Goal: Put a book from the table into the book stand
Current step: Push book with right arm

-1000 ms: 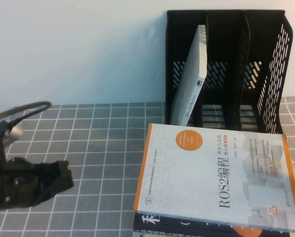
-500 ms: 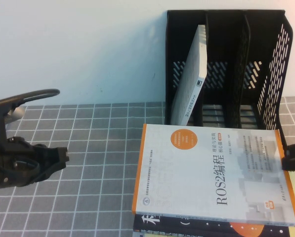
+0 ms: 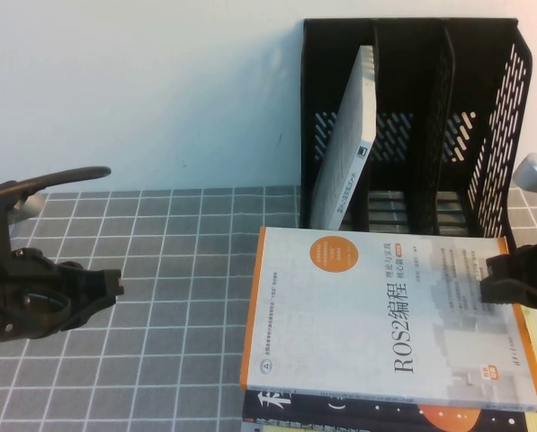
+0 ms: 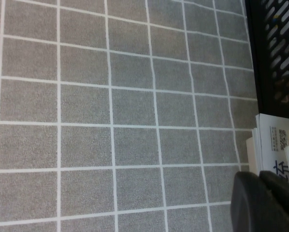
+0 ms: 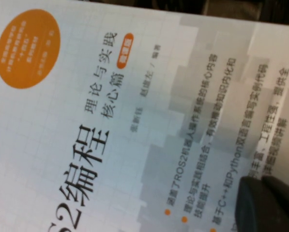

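A white book with an orange edge and "ROS2" title [image 3: 385,319] lies on top of a stack of books at the front right; its cover fills the right wrist view [image 5: 110,121]. The black three-slot book stand [image 3: 448,126] stands at the back right, with a white book [image 3: 351,144] leaning in its left slot. My right gripper [image 3: 513,279] is shut and empty, just above the ROS2 book's right edge. My left gripper [image 3: 106,286] is shut and empty over the mat at the left, pointing toward the book stack [image 4: 275,145].
A grey mat with a white grid [image 3: 187,297] covers the table. Dark books [image 3: 358,416] lie under the ROS2 book at the front edge. A white wall rises behind. The stand's middle and right slots hold nothing.
My right gripper has come in from the right over the ROS2 book's right edge. The book has shifted slightly left. My left gripper has risen and moved a little left.
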`<state>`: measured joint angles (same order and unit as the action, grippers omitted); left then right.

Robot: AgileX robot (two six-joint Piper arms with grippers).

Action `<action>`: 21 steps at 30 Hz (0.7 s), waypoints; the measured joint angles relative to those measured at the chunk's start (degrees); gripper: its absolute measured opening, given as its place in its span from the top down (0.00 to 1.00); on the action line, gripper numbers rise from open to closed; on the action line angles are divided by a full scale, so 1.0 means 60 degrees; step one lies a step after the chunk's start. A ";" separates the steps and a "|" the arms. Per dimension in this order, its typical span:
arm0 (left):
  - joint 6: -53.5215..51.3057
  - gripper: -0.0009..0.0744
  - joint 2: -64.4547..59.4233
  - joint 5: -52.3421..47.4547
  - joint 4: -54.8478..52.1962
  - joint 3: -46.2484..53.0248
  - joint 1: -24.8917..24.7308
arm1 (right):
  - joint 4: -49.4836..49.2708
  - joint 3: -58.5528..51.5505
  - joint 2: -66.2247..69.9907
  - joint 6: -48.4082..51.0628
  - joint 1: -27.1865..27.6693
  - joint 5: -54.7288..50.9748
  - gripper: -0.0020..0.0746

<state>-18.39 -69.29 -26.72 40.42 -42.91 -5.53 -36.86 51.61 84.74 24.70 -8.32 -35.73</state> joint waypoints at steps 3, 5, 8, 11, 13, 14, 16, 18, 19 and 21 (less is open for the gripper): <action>0.0000 0.99 0.0000 0.0035 0.0000 0.0000 0.0000 | 0.1044 -0.0002 -0.0346 -0.0749 -0.0077 -0.0005 0.98; 0.0000 0.99 0.0000 0.0035 0.0000 0.0000 0.0000 | 0.2110 -0.0047 -0.0692 -0.1405 -0.0077 -0.0046 0.98; 0.0000 0.99 0.0000 0.0035 0.0000 0.0000 0.0000 | 0.3785 -0.0088 -0.1295 -0.2577 -0.0077 -0.0114 0.98; 0.0000 0.99 0.0000 0.0035 0.0000 0.0000 0.0000 | 0.4649 -0.0088 -0.1722 -0.3308 -0.0077 -0.0367 0.98; 0.0017 0.99 0.0000 0.0035 0.0019 0.0000 0.0000 | 0.4758 -0.0088 -0.1745 -0.3472 -0.0077 -0.0660 0.98; 0.0041 0.99 0.0000 0.0035 0.0019 0.0000 0.0000 | 0.4758 -0.0101 -0.1724 -0.3478 -0.0077 -0.0720 0.98; 0.0099 0.99 0.0000 0.0017 0.0033 0.0000 0.0000 | 0.4556 -0.0166 -0.1709 -0.3411 -0.0077 -0.0781 0.98; 0.0145 0.99 0.0000 0.0003 0.0033 0.0000 0.0000 | 0.4177 -0.0236 -0.1668 -0.3204 -0.0077 -0.0747 0.98; 0.0170 0.99 0.0000 0.0003 0.0058 0.0000 0.0000 | 0.3986 -0.0236 -0.1641 -0.3079 -0.0077 -0.0725 0.98; 0.0171 0.99 0.0000 -0.0040 0.0190 0.0000 0.0000 | 0.3636 -0.0236 -0.1511 -0.2825 -0.0077 -0.0640 0.98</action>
<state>-17.37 -69.29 -26.96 41.56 -42.91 -5.53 -15.04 50.19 75.67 7.75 -8.78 -39.57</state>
